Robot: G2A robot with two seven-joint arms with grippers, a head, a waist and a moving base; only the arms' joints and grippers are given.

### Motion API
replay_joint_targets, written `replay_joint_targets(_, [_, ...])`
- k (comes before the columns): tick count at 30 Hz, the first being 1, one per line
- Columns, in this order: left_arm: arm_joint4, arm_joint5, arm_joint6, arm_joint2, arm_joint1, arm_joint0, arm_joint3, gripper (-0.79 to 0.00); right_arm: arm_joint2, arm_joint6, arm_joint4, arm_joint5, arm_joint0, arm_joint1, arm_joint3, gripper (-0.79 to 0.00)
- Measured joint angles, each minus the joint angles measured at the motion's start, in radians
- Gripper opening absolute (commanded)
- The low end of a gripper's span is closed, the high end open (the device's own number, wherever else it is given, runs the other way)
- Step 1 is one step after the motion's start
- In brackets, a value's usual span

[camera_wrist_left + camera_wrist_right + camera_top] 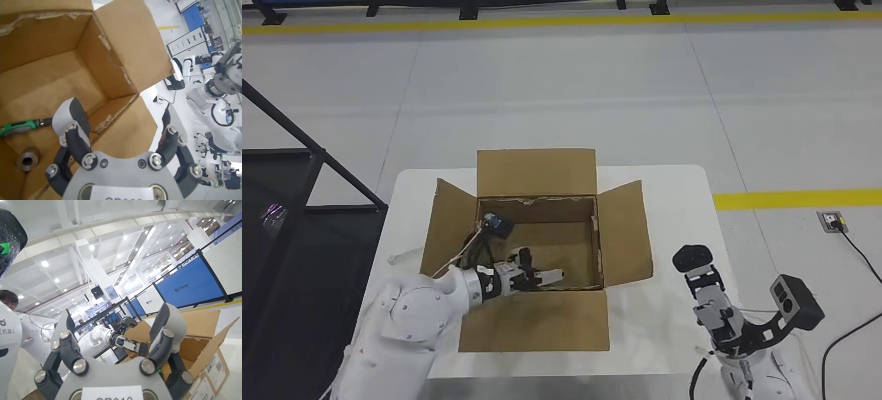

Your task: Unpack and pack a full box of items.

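The white table (682, 220) carries the cardboard box (537, 172) near its middle. All four flaps are folded outward, which leaves the opening free for an arm to come in from above.

The left gripper (532, 277) hangs over the near edge of that opening, angled down toward the inside. Its fingers are spread wide and pinch nothing. In the left wrist view one finger (72, 113) is over the box floor while the other sits out over the near flap, so the top of the near wall runs between them. I judge this a hover at the rim rather than a grip on the cardboard, though the frames do not settle it.

The right gripper (694, 262) stands well apart from the box, beyond the right flap and tipped upward. Its fingers are also spread and hold nothing. It is probably held there to leave the opening to the other arm.

Two items lie on the box floor, close to the near wall. A green-handled screwdriver (19, 126) lies flat, its shaft pointing toward the finger inside the box. Just beside it is a short metal cylinder (28, 161) with its bore facing the camera.

With so little in the box, either unpacking is nearly done or packing has barely begun. I cannot tell which.
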Motion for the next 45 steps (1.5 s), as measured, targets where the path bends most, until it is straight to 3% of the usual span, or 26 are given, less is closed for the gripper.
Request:
replay_joint_targets(8, [-0.008,0.010,-0.084,0.178,-0.027,-0.143,0.181,0.000,-0.005,-0.006,0.005,0.000,-0.004,0.009,0.002,0.000])
replay_joint_targets(14, [-0.092,-0.016,-0.130,0.227,-0.037,-0.201,0.248,0.000,0.007,-0.057,-0.010,0.000,-0.046,0.016,-0.004,0.000])
replay_joint_targets(19, [-0.142,-0.040,-0.175,0.243,-0.037,-0.208,0.248,0.000,0.003,-0.085,-0.025,0.000,-0.053,0.022,-0.004,0.000])
replay_joint_targets(29, [-0.172,-0.040,-0.186,0.233,-0.023,-0.156,0.161,0.000,-0.036,-0.094,-0.031,0.000,-0.007,0.035,0.016,0.000])
replay_joint_targets(37, [-0.090,-0.011,-0.122,0.140,0.004,-0.086,0.071,0.000,-0.070,-0.080,-0.015,0.000,0.035,0.044,0.041,0.000])
replay_joint_targets(40, [-0.103,-0.021,-0.100,0.055,0.022,-0.031,0.015,0.000,-0.081,-0.076,-0.013,0.000,0.045,0.047,0.046,0.000])
replay_joint_targets(45, [-0.196,-0.074,-0.089,-0.155,0.056,0.121,-0.150,0.000,-0.089,-0.060,-0.033,0.000,0.053,0.053,0.022,0.000])
